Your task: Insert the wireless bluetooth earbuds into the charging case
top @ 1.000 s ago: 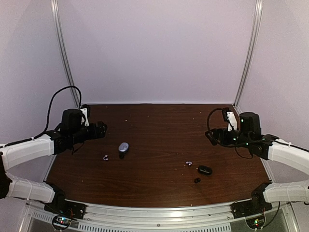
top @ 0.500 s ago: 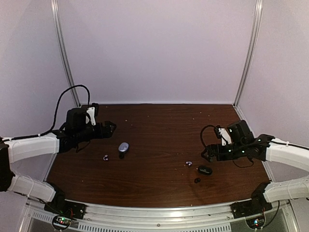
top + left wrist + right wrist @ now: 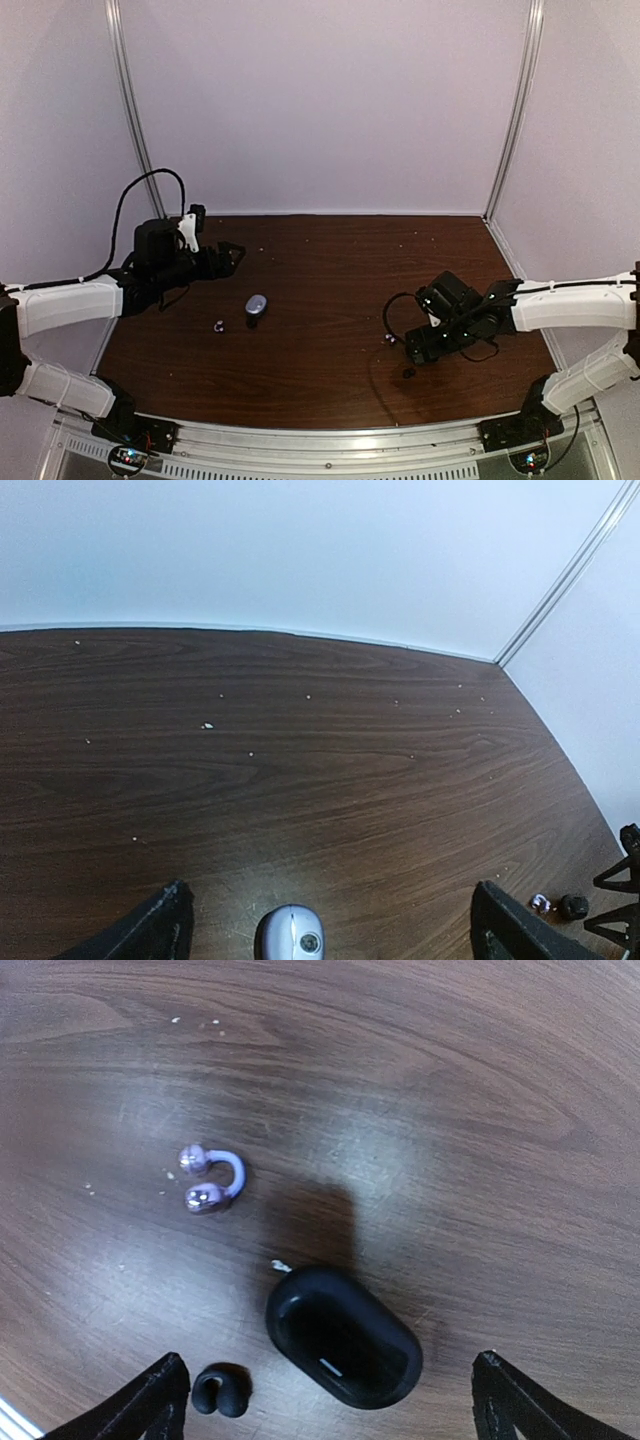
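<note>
Top external view: the left claw (image 3: 232, 252) hovers over the far-left part of the table (image 3: 330, 260), its jaws spread wide with nothing between them. A little nearer the front edge lies the first earbud (image 3: 219, 325), a tiny purple speck on the bare wood, just beside the charging case (image 3: 256, 306) on its left but not touching it. The case rests left of centre, its grey-blue shell facing up. The left wrist view looks down on it between the fingers, yet neither view shows clearly whether the lid is raised. Well apart to the right, the second earbud (image 3: 210, 1180), a purple C-shaped clip with two glossy ends, lies loose on the wood. The right claw (image 3: 413, 348) is low over the table just beside it, jaws wide and empty. In the right wrist view, a black oval case (image 3: 343, 1337) sits between its fingers, with a small black clip (image 3: 221, 1391) near it; neither belongs to the purple set. As I judge it, the task is at its very beginning. No earbud is in the charging case and none is held. Both must be picked up, the second carried across the table, and each seated in a well.
</note>
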{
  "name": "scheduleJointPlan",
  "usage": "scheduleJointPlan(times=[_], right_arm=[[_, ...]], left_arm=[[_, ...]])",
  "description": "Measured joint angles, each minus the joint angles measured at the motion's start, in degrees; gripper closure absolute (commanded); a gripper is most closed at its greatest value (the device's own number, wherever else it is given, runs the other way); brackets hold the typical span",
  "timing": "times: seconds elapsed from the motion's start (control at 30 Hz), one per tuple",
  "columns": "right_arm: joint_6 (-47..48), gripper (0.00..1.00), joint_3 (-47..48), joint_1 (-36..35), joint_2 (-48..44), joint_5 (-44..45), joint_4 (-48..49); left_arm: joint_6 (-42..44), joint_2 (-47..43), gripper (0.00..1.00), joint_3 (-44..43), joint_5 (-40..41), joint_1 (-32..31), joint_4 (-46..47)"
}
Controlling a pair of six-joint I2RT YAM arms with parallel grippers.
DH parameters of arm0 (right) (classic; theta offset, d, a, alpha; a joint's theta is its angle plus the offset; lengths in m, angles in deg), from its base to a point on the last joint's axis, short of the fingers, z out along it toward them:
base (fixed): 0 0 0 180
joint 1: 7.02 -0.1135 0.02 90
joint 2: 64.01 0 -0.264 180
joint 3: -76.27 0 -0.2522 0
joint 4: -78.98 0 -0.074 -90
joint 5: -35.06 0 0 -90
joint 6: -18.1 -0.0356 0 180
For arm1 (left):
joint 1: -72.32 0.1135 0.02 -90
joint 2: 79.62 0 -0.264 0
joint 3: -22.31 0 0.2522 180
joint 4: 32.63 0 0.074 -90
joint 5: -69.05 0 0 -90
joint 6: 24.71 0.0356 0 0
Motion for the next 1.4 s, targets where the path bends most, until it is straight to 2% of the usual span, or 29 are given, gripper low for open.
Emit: scheduleJointPlan(times=[0.23, 0.43, 0.63, 0.77, 1.0, 1.33, 1.4], right_arm=[[0.96, 0.13, 3.96, -0.07, 4.92, 5.81, -2.78], [3.13, 0.2, 4.52, -0.07, 7.67, 5.73, -2.93], [5.09, 0.34, 4.5, 0.11, 10.1, 4.7, -2.73], [6.03, 0.39, 4.48, 1.49, 10.84, 3.85, -1.55], [7.21, 0.41, 4.13, 5.25, 11.45, 1.27, 0.79], [6.67, 0.4, 2.71, 5.35, 11.78, -3.34, 1.55], [6.01, 0.43, 2.38, 5.33, 11.63, -3.67, 1.53]], left_arm=[[0.0, -0.02, 0.02, 0.0, -0.83, 0.0, 0.87], [0.0, -0.39, 0.02, 0.02, -1.14, 0.0, 1.84], [-0.04, -0.92, 0.02, 0.04, -1.36, 0.0, 2.75], [-0.33, -0.9, 0.02, 0.04, -1.7, 0.0, 2.91], [-0.9, -0.7, 0.02, 0.04, -1.99, 0.0, 2.93], [-1.36, -0.66, 0.02, 0.04, -2.23, 0.0, 2.93], [-1.38, -0.66, 0.02, 0.04, -2.25, 0.0, 2.93]])
